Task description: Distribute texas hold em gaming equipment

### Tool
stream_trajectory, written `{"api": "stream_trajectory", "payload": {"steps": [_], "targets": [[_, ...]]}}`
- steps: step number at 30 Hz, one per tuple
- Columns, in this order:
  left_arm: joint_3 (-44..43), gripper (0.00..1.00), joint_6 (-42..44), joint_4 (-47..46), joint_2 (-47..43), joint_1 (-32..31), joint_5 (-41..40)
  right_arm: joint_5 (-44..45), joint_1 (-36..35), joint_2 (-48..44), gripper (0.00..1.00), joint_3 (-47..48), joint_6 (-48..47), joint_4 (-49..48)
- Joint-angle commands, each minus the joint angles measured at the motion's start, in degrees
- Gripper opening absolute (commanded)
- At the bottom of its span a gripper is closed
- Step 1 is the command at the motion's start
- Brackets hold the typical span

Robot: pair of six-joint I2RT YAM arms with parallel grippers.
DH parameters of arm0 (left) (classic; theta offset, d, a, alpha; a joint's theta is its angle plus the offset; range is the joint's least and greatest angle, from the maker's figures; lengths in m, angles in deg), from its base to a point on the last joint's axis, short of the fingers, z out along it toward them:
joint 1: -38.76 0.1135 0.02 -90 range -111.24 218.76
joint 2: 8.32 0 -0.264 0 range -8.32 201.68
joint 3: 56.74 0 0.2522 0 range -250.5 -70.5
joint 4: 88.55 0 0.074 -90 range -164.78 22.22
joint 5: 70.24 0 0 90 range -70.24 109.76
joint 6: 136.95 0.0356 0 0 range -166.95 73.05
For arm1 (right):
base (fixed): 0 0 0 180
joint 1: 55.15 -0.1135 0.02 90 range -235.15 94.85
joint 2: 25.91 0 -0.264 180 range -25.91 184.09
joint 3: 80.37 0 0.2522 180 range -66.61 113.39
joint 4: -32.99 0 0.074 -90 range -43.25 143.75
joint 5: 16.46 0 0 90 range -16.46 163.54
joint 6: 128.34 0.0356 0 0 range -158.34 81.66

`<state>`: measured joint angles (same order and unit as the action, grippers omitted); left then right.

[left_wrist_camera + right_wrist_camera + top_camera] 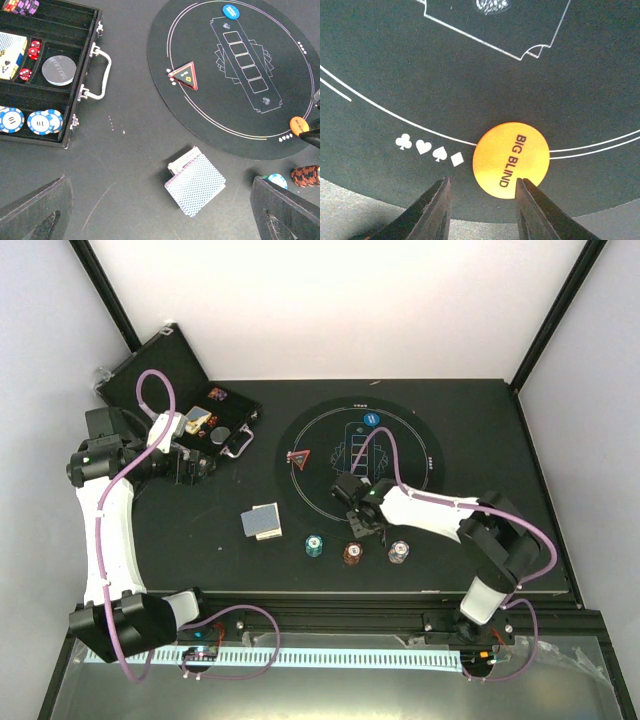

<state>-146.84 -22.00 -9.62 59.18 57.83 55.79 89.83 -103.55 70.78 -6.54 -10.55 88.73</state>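
- The right pincer (482, 192) stands half spread and grasps nothing. The orange disc (511, 161) lies flat just beyond its tips.
- One fingertip (527, 192) overlaps the disc's near rim in the wrist view. Whether it touches the disc or hangs above it cannot be told.
- The disc sits toward that finger, not in the middle of the gap. Being round, it has no long axis, and its "BIG BLIND" print runs away from the pincer.
- It rests on the mat (470, 65), across the ring line and just beside the four suit marks, close to the mat's near rim.
- The disc looks placed, so the coming move is probably a straight lift clear. A sideways pull could let that fingertip drag the disc off the line.
- The left pincer (160, 200) is spread wide and empty over the tabletop (125, 165).
- The cards (195, 182) lie just ahead of it, skewed to its fingers, so the left arm seems the nearer one for them.
- The teal chips (314, 545), brown-red chips (352, 553) and white-grey chips (399, 553) stand on the tabletop just off the mat's near rim, near the right pincer.
- The blue disc (371, 419) lies at the mat's far side and the red triangle (298, 457) at its left side.
- The open case (150, 365) sits far left with more chips inside.
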Motion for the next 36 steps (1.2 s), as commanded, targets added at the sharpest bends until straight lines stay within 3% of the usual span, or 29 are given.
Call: {"api": "stream_trajectory", "payload": {"steps": [1, 14, 28, 30, 36], "targets": [[-0.92, 0.99, 0.98, 1.46, -0.04, 0.37, -0.18, 0.15, -0.59, 2.45, 0.38, -1.35, -0.07, -0.04], [-2.28, 0.99, 1.28, 2.35, -0.79, 0.36, -0.45, 6.29, 2.19, 7.34, 0.23, -1.59, 2.12, 1.33], [-1.97, 0.99, 1.59, 2.26, -1.26, 0.4, -0.92, 5.87, 11.52, 4.02, 0.23, -2.54, 1.63, 0.28], [-1.97, 0.99, 1.75, 2.27, -1.31, 0.37, -0.99, 5.26, 11.31, 2.52, 0.28, -1.73, 1.52, 1.19], [-2.2, 0.99, 1.95, 2.26, -1.22, 0.37, -1.19, 3.49, 4.7, -5.93, 0.62, 3.21, 1.13, 6.29]]}}
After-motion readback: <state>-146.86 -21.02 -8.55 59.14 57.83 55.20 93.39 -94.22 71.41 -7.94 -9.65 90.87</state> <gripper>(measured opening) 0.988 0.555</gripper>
